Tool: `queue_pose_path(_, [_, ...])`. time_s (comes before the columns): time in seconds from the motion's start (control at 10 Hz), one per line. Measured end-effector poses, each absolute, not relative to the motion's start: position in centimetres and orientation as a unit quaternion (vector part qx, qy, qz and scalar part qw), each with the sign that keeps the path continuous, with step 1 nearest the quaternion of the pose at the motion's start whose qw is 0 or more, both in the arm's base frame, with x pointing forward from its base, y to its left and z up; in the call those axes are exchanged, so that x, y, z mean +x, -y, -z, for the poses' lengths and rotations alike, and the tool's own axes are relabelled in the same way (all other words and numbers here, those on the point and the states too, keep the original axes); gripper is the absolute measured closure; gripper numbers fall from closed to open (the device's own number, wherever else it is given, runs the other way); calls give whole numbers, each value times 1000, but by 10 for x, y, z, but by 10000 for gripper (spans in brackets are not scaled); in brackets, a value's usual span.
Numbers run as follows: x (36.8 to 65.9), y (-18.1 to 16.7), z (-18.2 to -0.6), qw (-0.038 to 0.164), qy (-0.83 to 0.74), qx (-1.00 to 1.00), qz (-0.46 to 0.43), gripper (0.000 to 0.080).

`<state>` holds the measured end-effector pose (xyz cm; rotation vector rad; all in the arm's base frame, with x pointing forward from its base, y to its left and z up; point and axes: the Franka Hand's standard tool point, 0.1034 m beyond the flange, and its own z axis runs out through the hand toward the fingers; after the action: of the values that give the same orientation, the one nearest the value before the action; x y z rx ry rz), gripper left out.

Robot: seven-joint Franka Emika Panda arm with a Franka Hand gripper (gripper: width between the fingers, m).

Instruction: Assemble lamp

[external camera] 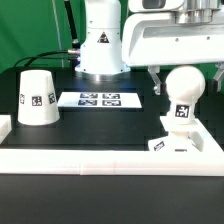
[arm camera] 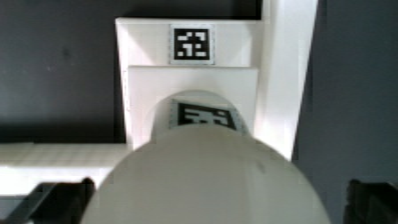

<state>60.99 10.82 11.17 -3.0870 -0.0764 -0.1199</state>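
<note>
The white bulb (external camera: 183, 92) stands upright on the flat square base (external camera: 192, 145) at the exterior view's right. Its round head is up and a tag shows on its neck. My gripper (external camera: 184, 78) hangs over it, with its dark fingers (external camera: 153, 80) on either side of the head. In the wrist view the bulb's head (arm camera: 205, 175) fills the space between the fingers (arm camera: 368, 200), with a gap showing on one side. The gripper (arm camera: 214, 200) is open. The base's tag (arm camera: 192, 42) shows beyond the bulb. The tapered shade (external camera: 38, 97) stands apart at the exterior view's left.
The marker board (external camera: 98, 99) lies on the black table between the shade and the bulb. The robot's white body (external camera: 100, 45) stands behind it. A white raised border (external camera: 90, 160) runs along the table's front and sides, and the base sits against it.
</note>
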Motion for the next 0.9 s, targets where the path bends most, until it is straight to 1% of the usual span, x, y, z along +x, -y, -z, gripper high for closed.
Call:
queue_pose_path(0.2, [610,-107,-112,20,122,-991,41,101])
queue_pose_path(0.6, [613,-105,-114,4,275,-960,44,101])
queue_pose_path(0.9, [614,-104,-115,-3,341,-939,42,101])
